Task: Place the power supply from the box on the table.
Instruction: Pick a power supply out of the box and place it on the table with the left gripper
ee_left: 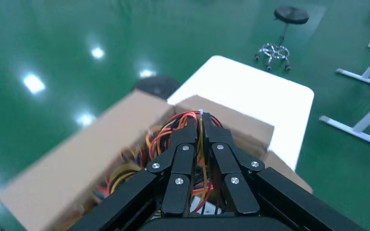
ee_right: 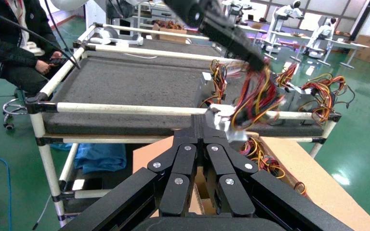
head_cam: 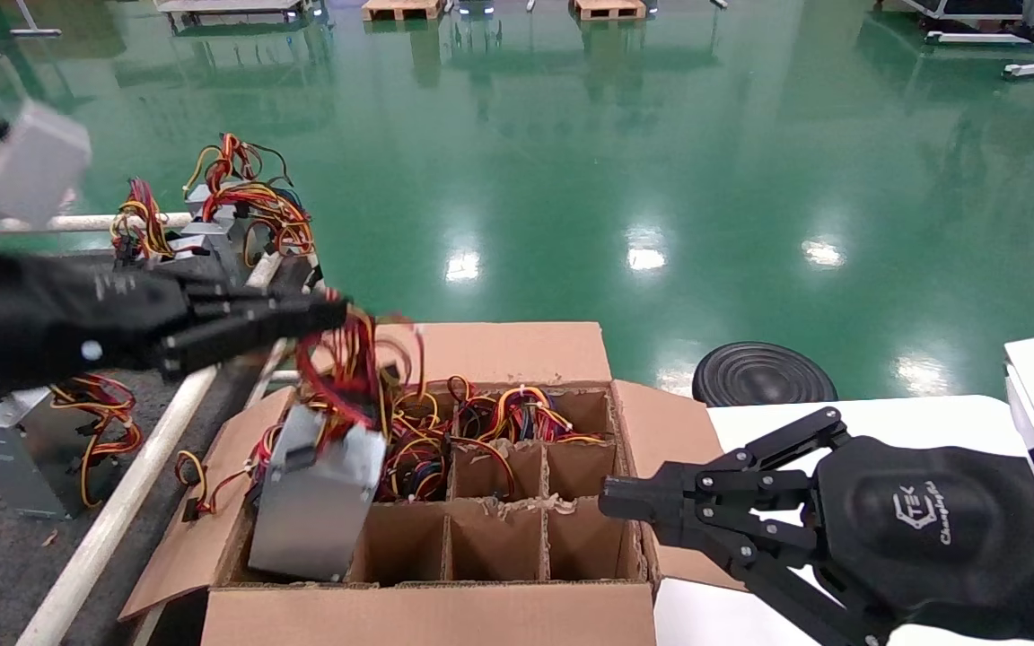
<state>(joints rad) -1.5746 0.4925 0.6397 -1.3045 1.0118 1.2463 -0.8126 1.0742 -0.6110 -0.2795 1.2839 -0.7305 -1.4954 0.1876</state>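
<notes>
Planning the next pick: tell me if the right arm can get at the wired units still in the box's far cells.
Probably yes. The right gripper, shut, hovers by the box wall with open top cells beside it. The left gripper and its hanging power supply occupy the opposite corner, so the far-cell wires look unobstructed.

Silver-grey power supply [head_cam: 315,502], its wires [head_cam: 344,368] a tangle of red, yellow, orange and black. The box [head_cam: 499,352] is plain brown cardboard, same brown on the divider grid [head_cam: 497,502] inside. Table [ee_right: 130,86] dark grey and rough-textured, white rails [ee_right: 125,109] round its edge. Both the left gripper [head_cam: 337,311] and right gripper [head_cam: 611,496] are matte black with small silver bolt heads. Glossy green floor [head_cam: 661,161] with white light spots. A smooth white tabletop [ee_left: 250,91], and a round black stool [head_cam: 764,374].
</notes>
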